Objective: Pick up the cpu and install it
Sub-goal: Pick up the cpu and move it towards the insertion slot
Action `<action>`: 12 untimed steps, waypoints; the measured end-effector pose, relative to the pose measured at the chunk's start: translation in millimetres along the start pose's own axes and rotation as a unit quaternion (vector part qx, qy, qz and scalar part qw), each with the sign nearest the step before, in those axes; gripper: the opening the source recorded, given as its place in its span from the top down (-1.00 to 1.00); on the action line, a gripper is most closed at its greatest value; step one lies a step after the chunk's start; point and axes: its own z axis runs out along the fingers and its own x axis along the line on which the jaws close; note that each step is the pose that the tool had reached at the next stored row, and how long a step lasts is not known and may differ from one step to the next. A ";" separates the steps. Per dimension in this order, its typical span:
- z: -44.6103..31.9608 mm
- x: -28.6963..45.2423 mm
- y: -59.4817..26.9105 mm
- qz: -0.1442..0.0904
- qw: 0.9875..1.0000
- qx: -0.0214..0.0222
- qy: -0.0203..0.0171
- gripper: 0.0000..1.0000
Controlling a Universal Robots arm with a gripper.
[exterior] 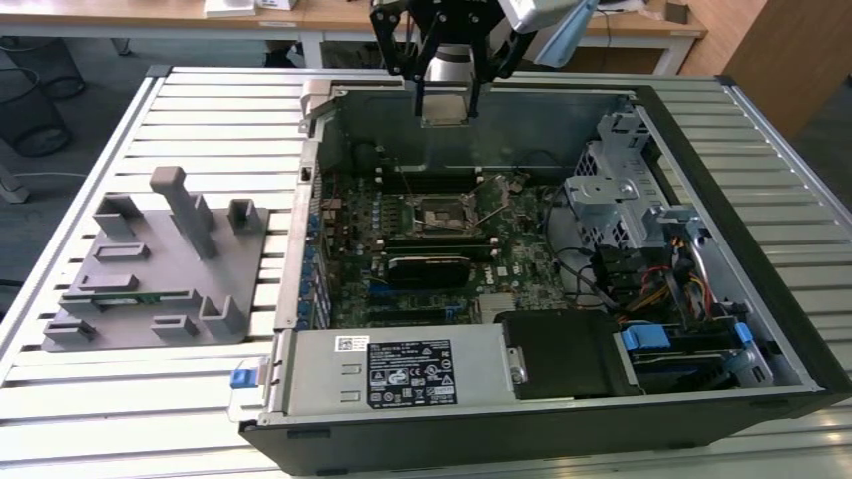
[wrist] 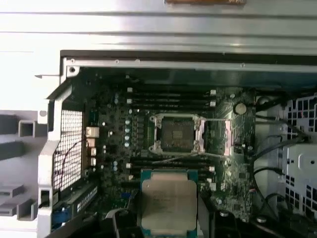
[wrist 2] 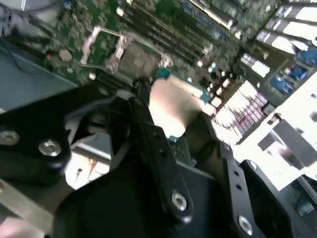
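Observation:
My gripper [exterior: 446, 112] hangs above the far wall of the open computer case [exterior: 745, 249], shut on the cpu [exterior: 446, 120]. In both wrist views the cpu [wrist: 168, 201] [wrist 2: 173, 101] is a silvery square chip with a thin green rim, held by its edges between the black fingers [wrist 2: 143, 114]. The open socket [exterior: 440, 213] [wrist: 177, 134] [wrist 2: 136, 55] lies on the motherboard below, with its metal frame flipped open to one side. The chip is well above the socket and apart from it.
A grey holder block [exterior: 147, 264] with slots sits on the slatted table at the exterior view's left. Inside the case are a power supply [exterior: 386, 374], a drive cage [exterior: 620, 200], cables [exterior: 652, 284] and memory slots [wrist: 168, 96]. Desks stand behind.

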 end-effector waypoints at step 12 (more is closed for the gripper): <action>0.0 -0.2 0.0 0.000 1.000 0.000 0.000 -0.07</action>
